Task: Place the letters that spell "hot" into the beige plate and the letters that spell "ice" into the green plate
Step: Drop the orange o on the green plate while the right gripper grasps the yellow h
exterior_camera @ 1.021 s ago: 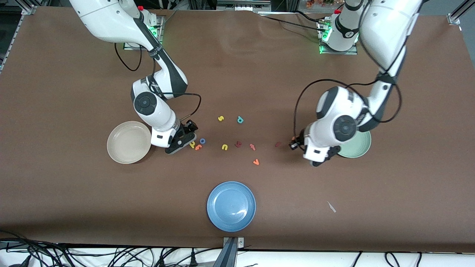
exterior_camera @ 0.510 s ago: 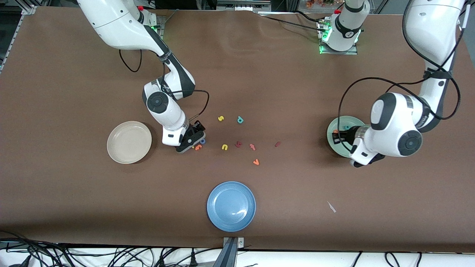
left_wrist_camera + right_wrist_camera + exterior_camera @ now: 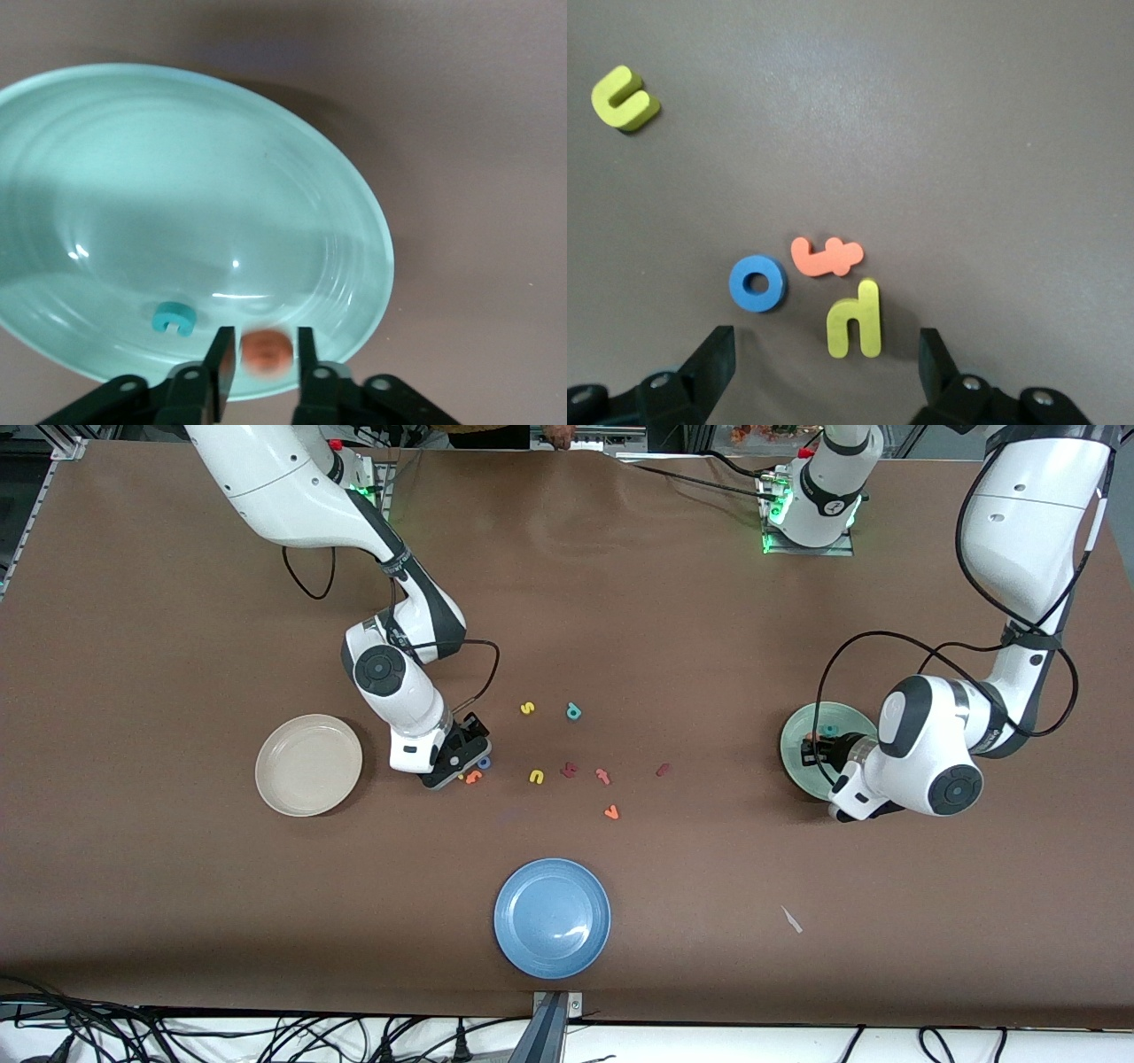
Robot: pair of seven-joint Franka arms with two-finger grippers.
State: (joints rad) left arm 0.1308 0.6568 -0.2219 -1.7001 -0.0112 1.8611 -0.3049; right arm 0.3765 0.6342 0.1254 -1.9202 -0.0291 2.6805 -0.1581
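My left gripper [image 3: 263, 335] hangs low over the green plate [image 3: 177, 177], its rim also visible [image 3: 797, 772]. Its jaws are open, and the orange e [image 3: 267, 350] shows blurred between them with a small gap on each side. The teal c [image 3: 171, 318] lies in that plate. My right gripper [image 3: 826, 352] stands open just over the yellow h [image 3: 855, 319], beside the blue o [image 3: 757, 283] and the orange t [image 3: 826, 256]. The beige plate [image 3: 308, 765] lies bare toward the right arm's end. The dark red i [image 3: 662, 770] rests on the table.
A blue plate [image 3: 552, 918] sits nearest the front camera. Loose letters lie mid-table: yellow s [image 3: 527, 708], teal p [image 3: 573, 711], yellow u [image 3: 536, 777], a dark red angular letter [image 3: 569, 770], a pinkish-red hooked letter [image 3: 603, 776], an orange v [image 3: 611, 812].
My left gripper carried the orange e from beside the dark red i to over the green plate, then its jaws parted. My right gripper lowered over the h-o-t cluster.
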